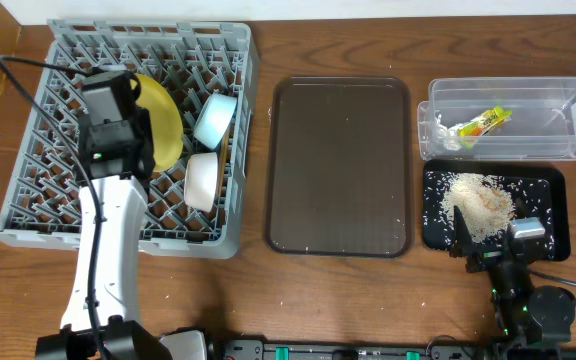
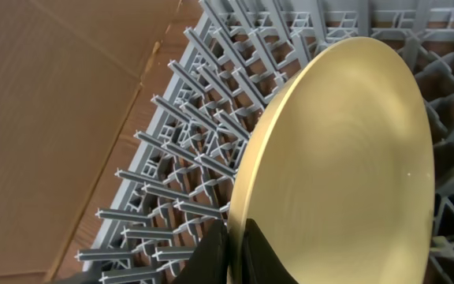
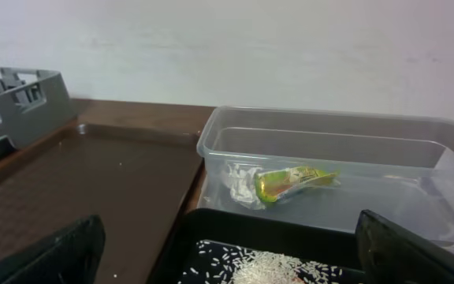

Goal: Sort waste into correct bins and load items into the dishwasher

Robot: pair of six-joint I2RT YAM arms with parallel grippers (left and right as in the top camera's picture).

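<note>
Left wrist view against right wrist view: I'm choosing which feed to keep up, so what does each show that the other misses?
Only left wrist: the yellow plate on edge over the pegs, its rim pinched by the left end effector. Only right wrist: the clear tub holding the snack wrapper, the black tray with rice crumbs, and the brown tray. Both: the grey dish rack, close up in the left view, just a corner in the right.
</note>
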